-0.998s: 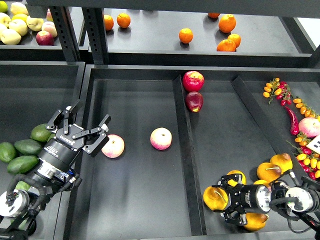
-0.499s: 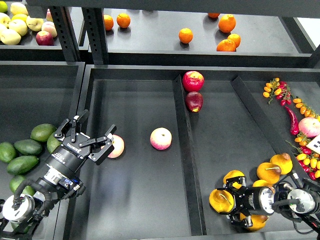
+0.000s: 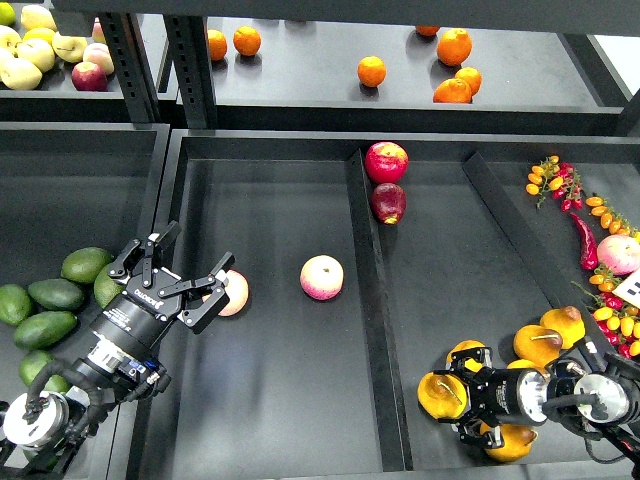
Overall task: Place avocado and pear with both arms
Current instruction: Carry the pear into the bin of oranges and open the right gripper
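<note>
Several green avocados (image 3: 47,328) lie in the left bin; I cannot tell which one is the darkest. My left gripper (image 3: 196,248) is open and empty. It hovers over the divider between that bin and the middle tray, just right of the avocados. A golden-yellow pear (image 3: 438,395) with a thin stem sits between the fingers of my right gripper (image 3: 452,397), at the bottom of the right compartment. That gripper points left and is open around the pear. More yellow pears (image 3: 538,345) lie close around it.
Two pink-and-yellow round fruits (image 3: 322,277) lie in the middle tray, one (image 3: 233,291) right beside my left fingers. Two red apples (image 3: 386,162) sit by the raised divider (image 3: 372,300). Oranges (image 3: 372,71) are on the back shelf. Small tomatoes and chillies (image 3: 585,240) are at the far right.
My left gripper has moved right and nearer, from beside the avocados toward the pink-and-yellow fruit, staying open. My right gripper has shifted slightly right.
</note>
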